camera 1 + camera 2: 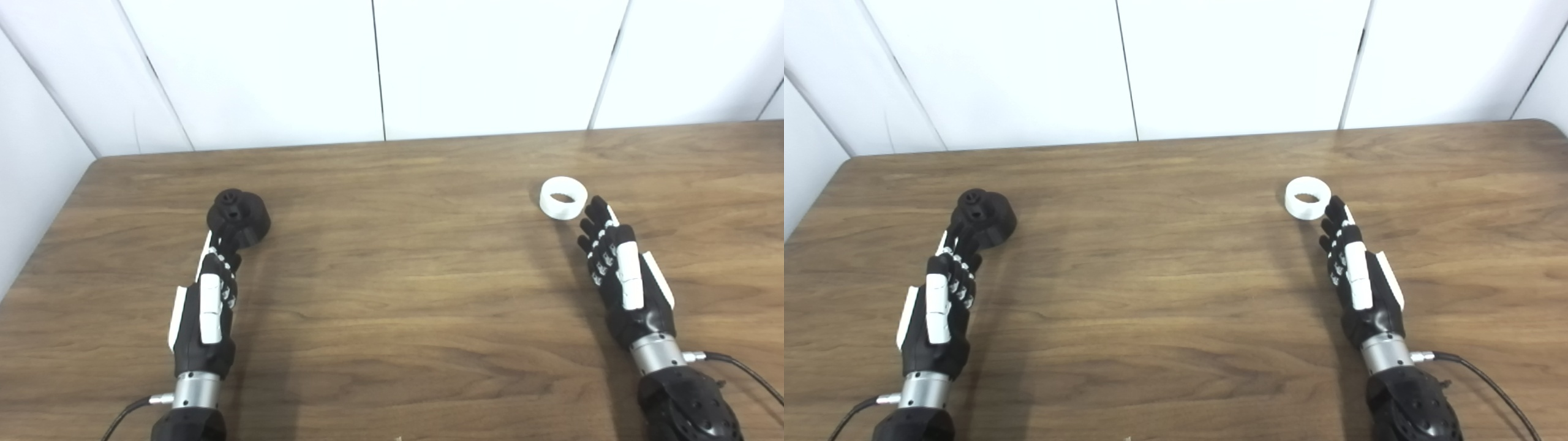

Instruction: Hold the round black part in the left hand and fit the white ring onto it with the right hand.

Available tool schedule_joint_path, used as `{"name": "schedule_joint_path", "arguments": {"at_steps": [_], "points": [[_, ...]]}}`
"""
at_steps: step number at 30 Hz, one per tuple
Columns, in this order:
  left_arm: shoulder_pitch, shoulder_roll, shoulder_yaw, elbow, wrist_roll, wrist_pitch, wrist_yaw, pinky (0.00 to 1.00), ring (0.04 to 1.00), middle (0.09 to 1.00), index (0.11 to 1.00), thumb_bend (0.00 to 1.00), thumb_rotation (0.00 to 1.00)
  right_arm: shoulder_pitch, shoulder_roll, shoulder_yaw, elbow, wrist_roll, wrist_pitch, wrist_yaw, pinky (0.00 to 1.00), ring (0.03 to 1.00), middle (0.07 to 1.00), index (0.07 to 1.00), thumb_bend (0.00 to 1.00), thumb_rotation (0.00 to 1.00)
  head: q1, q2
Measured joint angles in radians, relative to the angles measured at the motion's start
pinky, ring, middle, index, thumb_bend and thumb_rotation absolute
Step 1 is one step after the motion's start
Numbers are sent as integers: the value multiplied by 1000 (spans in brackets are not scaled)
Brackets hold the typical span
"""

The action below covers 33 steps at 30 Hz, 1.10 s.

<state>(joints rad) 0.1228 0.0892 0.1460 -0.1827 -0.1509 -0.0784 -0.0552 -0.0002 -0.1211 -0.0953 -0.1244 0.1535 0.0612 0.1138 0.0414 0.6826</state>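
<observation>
The round black part rests on the wooden table at the left, with a small knob on top. My left hand lies just in front of it, fingers extended, tips at or over its near edge, holding nothing. The white ring lies flat on the table at the right. My right hand lies just in front and to the right of the ring, fingers extended, tips close beside it, holding nothing. Both also show in the right eye view: the black part and the ring.
White wall panels stand along the table's far edge and the left side. Cables run from both wrists near the table's front edge. Bare wood lies between the two hands.
</observation>
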Motion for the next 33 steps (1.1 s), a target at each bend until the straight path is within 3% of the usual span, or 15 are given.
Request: {"name": "schedule_joint_path", "arguments": {"at_steps": [16, 22, 28, 31, 33], "points": [[1, -1, 0, -5, 3, 0, 3, 1000, 1000, 1000, 1000, 651, 978, -7, -5, 0, 6, 7, 1, 1, 1000, 1000, 1000, 997, 636, 1000, 9, -5], [0, 12, 1, -51, 82, 39, 23, 1000, 1000, 1000, 1000, 673, 995, -11, -9, -1, 11, 16, 5, 1, 1000, 1000, 1000, 997, 651, 1000, 49, -5], [-17, 84, 36, -84, 172, 122, 44, 1000, 1000, 998, 967, 723, 806, -17, -25, 0, 24, 16, 4, 4, 1000, 1000, 1000, 985, 674, 1000, 67, -11], [-29, 128, 40, -119, 294, 172, 64, 1000, 1000, 999, 950, 761, 589, -22, -31, 1, 30, 12, 5, 4, 1000, 1000, 1000, 980, 687, 1000, 69, -11], [-58, 177, 46, -123, 349, 199, 65, 996, 1000, 995, 934, 806, 529, -24, -36, 3, 33, 11, 4, 4, 1000, 1000, 1000, 978, 684, 1000, 69, -15]]}}
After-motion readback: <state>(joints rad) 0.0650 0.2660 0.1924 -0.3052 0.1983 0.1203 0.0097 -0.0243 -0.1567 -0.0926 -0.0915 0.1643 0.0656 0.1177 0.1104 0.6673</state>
